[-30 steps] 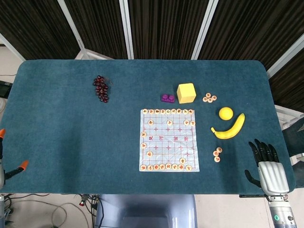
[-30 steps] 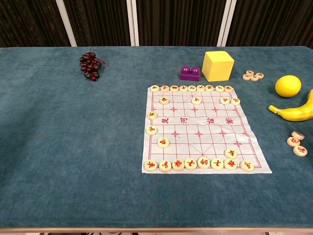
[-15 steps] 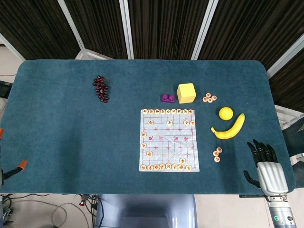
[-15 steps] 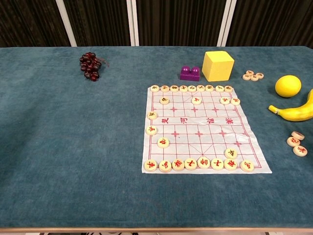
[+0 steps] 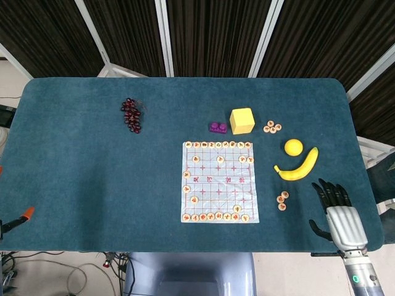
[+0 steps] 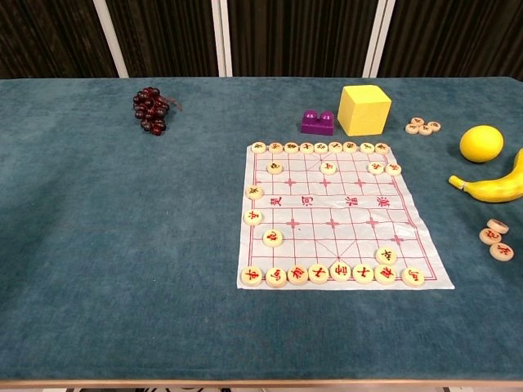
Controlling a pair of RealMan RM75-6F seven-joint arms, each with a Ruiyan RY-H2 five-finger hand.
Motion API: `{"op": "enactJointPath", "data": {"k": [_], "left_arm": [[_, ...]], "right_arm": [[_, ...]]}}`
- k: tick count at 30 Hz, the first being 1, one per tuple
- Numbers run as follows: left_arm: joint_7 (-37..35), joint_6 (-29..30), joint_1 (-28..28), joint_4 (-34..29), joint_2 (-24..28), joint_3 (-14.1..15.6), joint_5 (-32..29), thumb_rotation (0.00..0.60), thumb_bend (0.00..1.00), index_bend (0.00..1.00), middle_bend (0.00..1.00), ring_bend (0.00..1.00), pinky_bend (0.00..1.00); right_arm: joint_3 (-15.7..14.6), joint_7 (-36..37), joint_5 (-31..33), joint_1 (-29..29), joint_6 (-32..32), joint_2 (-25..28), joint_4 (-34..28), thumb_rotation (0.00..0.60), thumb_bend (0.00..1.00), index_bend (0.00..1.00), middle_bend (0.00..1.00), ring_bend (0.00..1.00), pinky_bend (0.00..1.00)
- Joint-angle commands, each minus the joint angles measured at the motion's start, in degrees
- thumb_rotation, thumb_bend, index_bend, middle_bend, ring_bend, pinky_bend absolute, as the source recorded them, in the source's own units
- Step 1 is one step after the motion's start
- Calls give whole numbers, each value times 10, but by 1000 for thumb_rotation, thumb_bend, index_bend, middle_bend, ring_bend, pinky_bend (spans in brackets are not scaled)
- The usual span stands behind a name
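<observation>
Since a second ago my right hand (image 5: 336, 213) has slid a little toward the middle of the table and forward, closing on the loose pieces; nothing else on the cloth has shifted. It hangs over the near right corner with fingers spread wide and thumb out, gripping nothing and touching nothing I can see. My left hand is mostly out of view; only its orange-tipped clamp (image 5: 23, 215) shows at the near left edge.

Nearest that hand lie three loose chess pieces (image 5: 282, 200), pale discs with red characters, clustered just off the right edge of the chessboard sheet (image 5: 219, 180). A banana (image 5: 299, 167) curves just beyond them, with a lemon (image 5: 294, 147) close behind it.

That sheet is white with a red grid, pieces lined along its far and near edges and a few scattered between. Behind it stand a yellow cube (image 5: 242, 120) and a purple brick (image 5: 216, 127), almost touching; four more discs (image 5: 272, 127) sit to the cube's right. Dark grapes (image 5: 131, 115) lie well apart toward the far left.

Teal cloth covers the table (image 5: 80, 172); dark slatted panels line the room behind.
</observation>
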Motion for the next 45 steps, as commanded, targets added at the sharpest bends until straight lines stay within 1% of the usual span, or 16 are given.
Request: {"op": "enactJointPath", "data": {"k": [1, 4, 6, 8, 12, 15, 18, 22, 32, 41, 45], "left_arm": [[-1, -1, 0, 0, 0, 0, -1, 600, 25, 36, 0, 0, 43], [1, -3, -1, 0, 0, -1, -4, 600, 25, 36, 0, 0, 43], [1, -4, -1, 1, -1, -1, -5, 600, 25, 36, 0, 0, 43], [3, -4, -1, 1, -1, -1, -6, 600, 25, 37, 0, 0, 43], [5, -5, -2, 1, -3, -1, -7, 600, 25, 36, 0, 0, 43], [6, -7, -3, 1, -3, -2, -9, 600, 25, 36, 0, 0, 43], [5, -9, -3, 2, -3, -3, -11, 600, 25, 36, 0, 0, 43], [4, -11, -4, 3, -2, -4, -15, 600, 25, 37, 0, 0, 43], [4, -16, -6, 6, -3, -5, -20, 600, 25, 36, 0, 0, 43], [6, -18, -8, 7, -5, -5, -22, 600, 25, 36, 0, 0, 43], [5, -19, -8, 7, -4, -4, -23, 600, 25, 36, 0, 0, 43]], "right_arm": [[26, -4, 7, 51, -61, 23, -27, 600, 374, 62, 0, 0, 40], [45, 0, 31, 95, -124, 32, -46, 600, 373, 88, 0, 0, 40], [59, 3, 58, 124, -166, 32, -57, 600, 374, 119, 0, 0, 40], [78, -9, 96, 157, -205, 21, -71, 600, 374, 144, 0, 0, 40], [98, -70, 159, 208, -245, -18, -76, 600, 374, 181, 0, 0, 40], [105, -118, 211, 251, -276, -56, -71, 600, 374, 195, 0, 0, 40], [111, -153, 263, 293, -302, -94, -53, 600, 374, 203, 0, 0, 40], [112, -194, 317, 339, -309, -147, -24, 600, 374, 216, 0, 0, 40], [97, -245, 388, 396, -287, -238, 16, 600, 374, 270, 0, 0, 40], [80, -256, 386, 410, -250, -298, 46, 600, 374, 323, 0, 0, 40], [78, -263, 399, 415, -240, -322, 65, 600, 373, 339, 0, 0, 40]]}}
